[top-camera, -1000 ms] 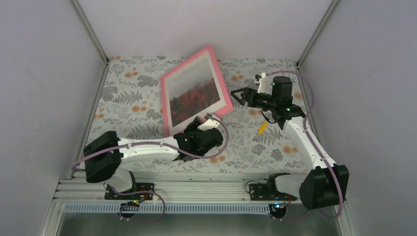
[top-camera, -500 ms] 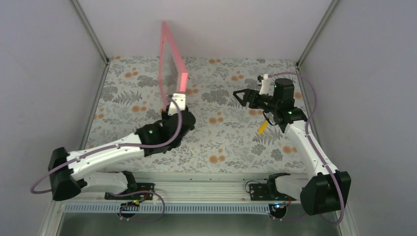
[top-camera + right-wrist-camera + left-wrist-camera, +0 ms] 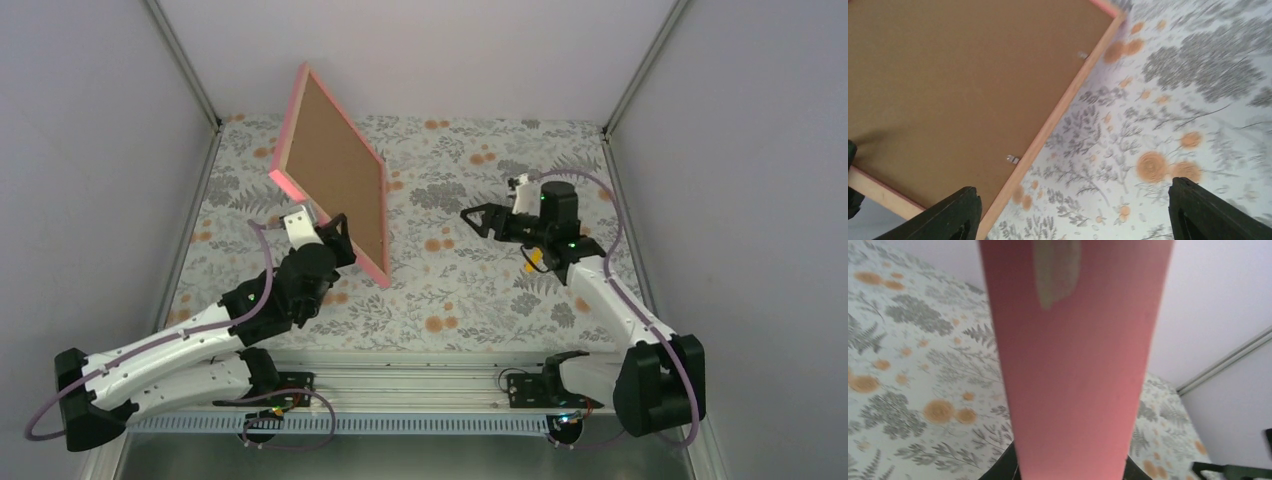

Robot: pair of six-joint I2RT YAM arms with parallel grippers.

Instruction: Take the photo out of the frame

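The pink frame (image 3: 287,152) stands tilted over the left half of the table, its brown backing panel (image 3: 335,172) turned towards the camera and the right arm. My left gripper (image 3: 333,229) is shut on the frame's lower left edge. In the left wrist view that pink edge (image 3: 1073,365) fills the middle, with a black finger (image 3: 1000,470) on either side. My right gripper (image 3: 479,217) hangs open to the right of the frame, apart from it. Its camera sees the backing (image 3: 948,75) and two small metal tabs (image 3: 1012,159). The photo is hidden on the far face.
A floral cloth (image 3: 470,290) covers the table, with grey walls on three sides and metal posts at the back corners. A small yellow piece (image 3: 533,258) sits by the right arm's wrist. The frame's lower corner (image 3: 386,281) reaches down near the cloth.
My left arm has swung the frame from photo side up, through edge-on, to backing side showing, and carried it left. The right gripper has come a little left and lower.
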